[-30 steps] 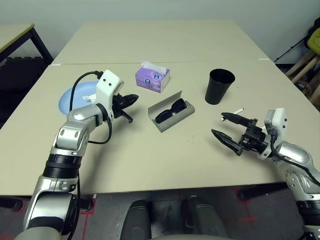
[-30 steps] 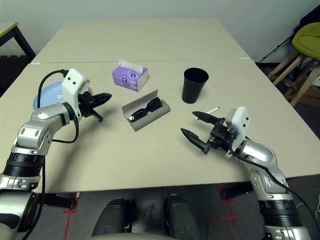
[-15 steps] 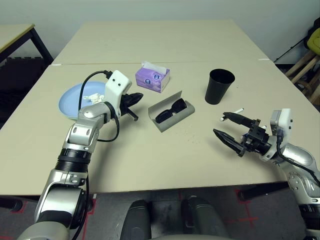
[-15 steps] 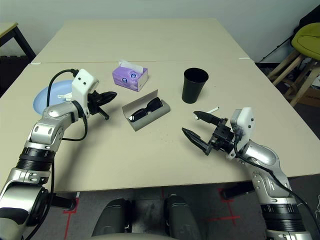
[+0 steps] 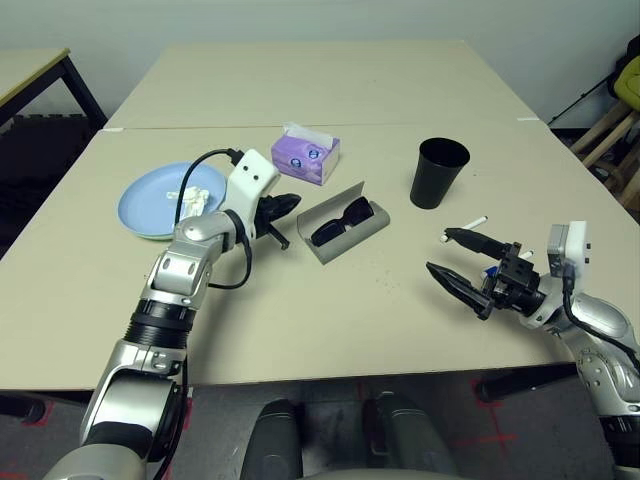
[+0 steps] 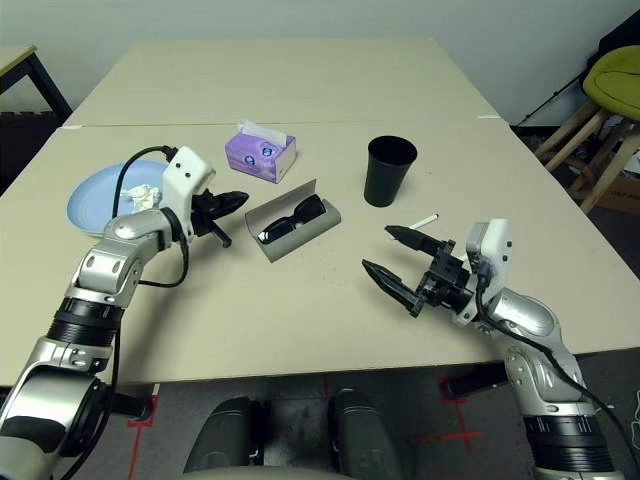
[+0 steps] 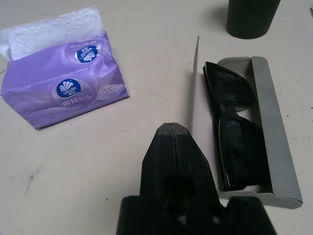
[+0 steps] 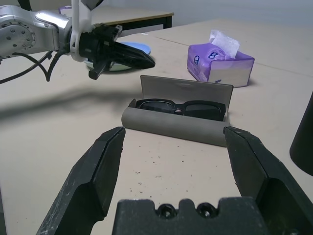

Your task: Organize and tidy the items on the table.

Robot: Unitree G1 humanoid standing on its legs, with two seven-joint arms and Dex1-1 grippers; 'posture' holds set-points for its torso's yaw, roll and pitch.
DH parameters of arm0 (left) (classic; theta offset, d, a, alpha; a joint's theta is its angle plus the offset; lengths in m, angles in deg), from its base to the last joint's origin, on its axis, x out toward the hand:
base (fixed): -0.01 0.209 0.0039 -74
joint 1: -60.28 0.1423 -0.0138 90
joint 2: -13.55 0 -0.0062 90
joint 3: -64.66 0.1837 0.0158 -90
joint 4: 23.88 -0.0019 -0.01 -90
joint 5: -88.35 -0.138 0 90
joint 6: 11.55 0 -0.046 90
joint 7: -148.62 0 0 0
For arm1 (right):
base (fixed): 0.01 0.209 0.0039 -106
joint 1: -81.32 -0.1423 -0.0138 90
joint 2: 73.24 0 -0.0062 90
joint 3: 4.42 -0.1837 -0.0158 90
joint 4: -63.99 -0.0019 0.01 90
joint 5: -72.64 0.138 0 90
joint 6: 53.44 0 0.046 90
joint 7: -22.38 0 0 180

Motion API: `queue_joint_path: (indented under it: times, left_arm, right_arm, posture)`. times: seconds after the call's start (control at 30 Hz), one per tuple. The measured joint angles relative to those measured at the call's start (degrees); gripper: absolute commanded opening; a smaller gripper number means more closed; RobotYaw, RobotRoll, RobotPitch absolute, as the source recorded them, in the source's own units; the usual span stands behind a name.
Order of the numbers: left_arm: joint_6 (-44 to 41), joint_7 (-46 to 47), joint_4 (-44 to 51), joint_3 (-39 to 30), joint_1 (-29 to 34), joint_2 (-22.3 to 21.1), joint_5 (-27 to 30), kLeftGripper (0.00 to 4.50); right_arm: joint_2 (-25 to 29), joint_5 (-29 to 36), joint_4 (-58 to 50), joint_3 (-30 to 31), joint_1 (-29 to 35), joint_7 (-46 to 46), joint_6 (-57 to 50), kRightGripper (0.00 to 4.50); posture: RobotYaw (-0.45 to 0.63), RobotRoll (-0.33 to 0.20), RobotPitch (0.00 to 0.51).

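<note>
Two grippers over a tabletop, one closed, one open, both empty.

Left gripper (image 5: pixel 290 205): fingers together, tips beside the grey glasses case (image 5: pixel 345 236), bare surface between it and the table's near edge. Right gripper (image 5: pixel 442 252): fingers spread wide, bare speckled surface between it and the case. Case: lid raised, black sunglasses (image 5: pixel 342 222) inside. White pen (image 5: pixel 464 229): just beyond the right gripper's far finger. Black cup (image 5: pixel 437 173): upright, beyond that pen, with room around its rim. Purple tissue box (image 5: pixel 305 157): beyond the case, a gap separating them. Blue plate (image 5: pixel 148 205): near the tabletop's left edge, crumpled white tissue (image 5: pixel 190 201) on it, left forearm close by. Pale beige table (image 5: pixel 300 330): broad open stretch past the seam, up to the far edge.
</note>
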Motion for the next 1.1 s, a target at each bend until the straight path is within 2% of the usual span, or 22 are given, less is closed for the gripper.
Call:
queue_joint_path:
  times: [0.47, 0.8, 1.1]
  left_arm:
    - [2.8, 0.3, -0.8, 1.0, 0.1, 0.6, -2.8, 0.01]
    - [5.0, 2.7, -5.4, 1.3, 0.1, 1.1, -6.7, 0.01]
    - [5.0, 2.3, -3.5, 2.3, 0.6, 1.6, -7.2, 0.01]
  right_arm:
    - [-0.1, 1.2, -2.1, 0.0, 2.1, -0.6, 0.1, 4.50]
    - [0.0, 1.3, -2.5, 0.0, 2.3, -0.6, 0.0, 4.50]
    - [0.1, 1.2, -2.6, 0.0, 2.4, -0.6, -0.2, 4.50]
  posture:
    - [-0.01, 0.000, 0.073]
    - [-0.01, 0.000, 0.078]
    - [-0.01, 0.000, 0.082]
